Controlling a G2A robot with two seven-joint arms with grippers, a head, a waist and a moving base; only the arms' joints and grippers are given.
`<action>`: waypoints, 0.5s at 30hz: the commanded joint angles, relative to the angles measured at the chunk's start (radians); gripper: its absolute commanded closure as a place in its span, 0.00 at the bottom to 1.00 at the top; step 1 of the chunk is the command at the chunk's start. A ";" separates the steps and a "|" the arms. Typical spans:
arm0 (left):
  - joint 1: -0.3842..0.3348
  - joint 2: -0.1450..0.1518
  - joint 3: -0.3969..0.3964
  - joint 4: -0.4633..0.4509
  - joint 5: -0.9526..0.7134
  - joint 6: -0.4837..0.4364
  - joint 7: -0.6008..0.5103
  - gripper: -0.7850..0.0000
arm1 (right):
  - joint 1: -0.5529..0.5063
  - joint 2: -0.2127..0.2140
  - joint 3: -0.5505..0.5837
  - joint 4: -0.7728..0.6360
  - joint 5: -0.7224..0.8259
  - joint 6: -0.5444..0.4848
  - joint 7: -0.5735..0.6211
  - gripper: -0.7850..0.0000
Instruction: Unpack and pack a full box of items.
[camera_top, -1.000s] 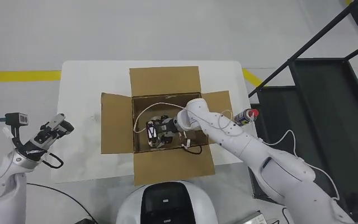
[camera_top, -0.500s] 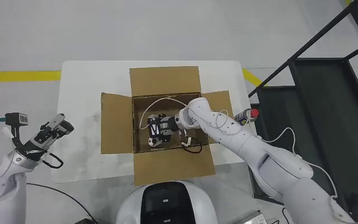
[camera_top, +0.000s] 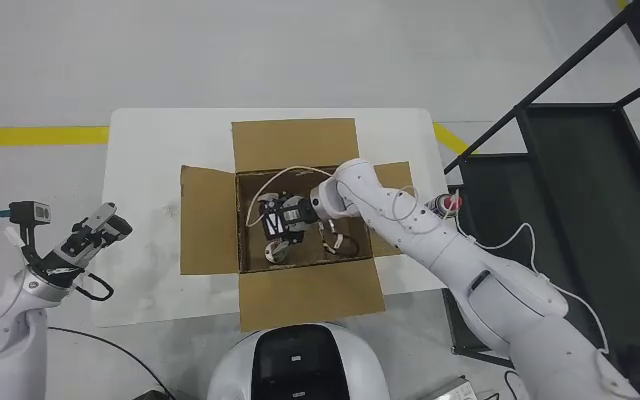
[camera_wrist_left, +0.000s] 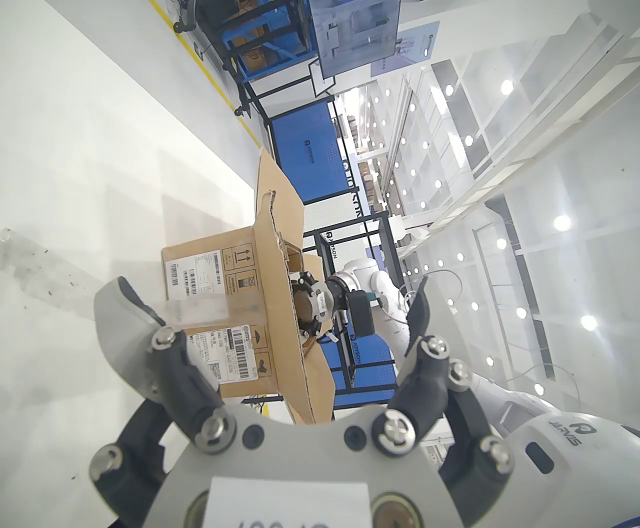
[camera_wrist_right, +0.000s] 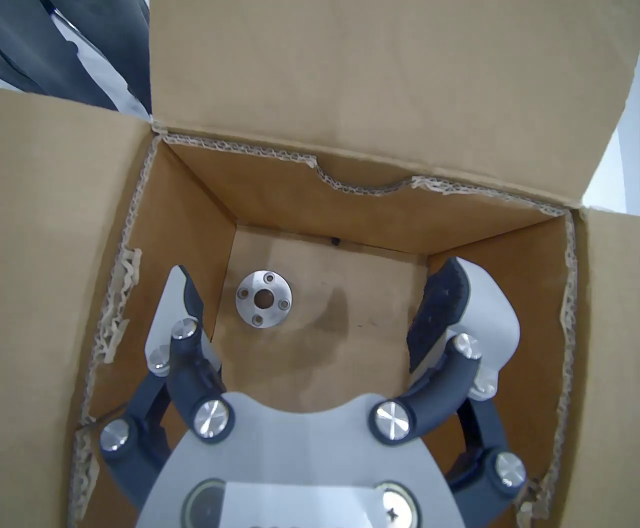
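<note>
Table (camera_top: 150, 140): one, white, and it hasn't moved.

Box (camera_top: 295, 145): one cardboard box mid-table. All four flaps are folded out and it's open at the top. Same spot as a second ago.

Right arm: reaches into the box from the robot's right. Over the last second the wrist has mostly risen a little. Right claw (camera_wrist_right: 316, 270) is spread wide with nothing in it, hanging inside the box above the floor.

Left claw (camera_wrist_left: 270, 292): also spread and empty, parked off the table's left edge, well apart from the box. No change there.

Spray can (camera_top: 443, 205): one, standing on the table just beside the right flap. The right arm now partly covers it. It's outside the box, so I'd count it as already unpacked.

Metal disc (camera_wrist_right: 263, 299): one, flat on the box floor, with a centre hole and four small holes around it. It sits below the right claw, nearer one finger than the other, and not touched.

My read:
- The move looks like lining up on the disc, the only item I can see left inside.
- The claw body hides part of the floor, so I can't rule out more.
- Unpacking looks nearly done, and repacking hasn't started.
</note>
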 joint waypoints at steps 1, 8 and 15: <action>0.000 0.000 0.000 0.000 0.000 0.000 0.000 0.00 | 0.008 0.001 -0.004 0.006 -0.045 0.006 -0.004 0.00; 0.000 0.000 0.000 0.000 0.000 0.000 0.000 0.00 | 0.025 -0.033 -0.072 0.119 -0.127 0.019 -0.132 0.00; 0.000 0.000 0.000 0.000 0.000 0.000 0.000 0.00 | 0.036 -0.083 -0.133 0.270 -0.168 0.072 -0.289 0.00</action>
